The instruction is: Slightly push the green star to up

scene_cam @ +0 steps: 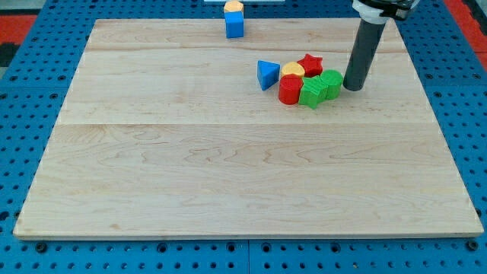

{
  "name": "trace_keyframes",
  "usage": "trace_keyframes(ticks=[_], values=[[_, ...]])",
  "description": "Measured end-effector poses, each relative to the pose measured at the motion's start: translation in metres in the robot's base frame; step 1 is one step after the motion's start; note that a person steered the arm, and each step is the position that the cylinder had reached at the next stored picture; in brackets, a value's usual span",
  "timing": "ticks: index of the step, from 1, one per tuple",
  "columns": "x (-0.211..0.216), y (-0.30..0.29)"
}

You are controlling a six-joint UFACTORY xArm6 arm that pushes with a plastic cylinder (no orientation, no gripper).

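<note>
Camera view shows my tip [352, 87] just right of a green block [332, 82]; no gripper exists to open or close. Green star [311, 93] sits at the cluster's bottom on the desk [228, 183], touching the red block [288, 90]. Push upward seems not yet begun.

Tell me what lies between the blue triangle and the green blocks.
In the camera view, the red cylinder and the yellow block lie between the blue triangle and the two green blocks; my tip stands just right of that cluster.
</note>
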State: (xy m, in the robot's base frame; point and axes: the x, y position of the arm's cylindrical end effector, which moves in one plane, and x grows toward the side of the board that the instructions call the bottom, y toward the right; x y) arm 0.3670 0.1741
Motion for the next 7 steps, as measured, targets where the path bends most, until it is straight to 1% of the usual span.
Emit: trace_keyframes(ticks=[1, 2, 3, 4, 5, 6, 7], values=[[0.000, -0.038], [0.002, -0.061], [0.033, -0.019], [0.075, -0.049], [0.091, -0.137], [0.074, -0.173], [0.073, -0.145]])
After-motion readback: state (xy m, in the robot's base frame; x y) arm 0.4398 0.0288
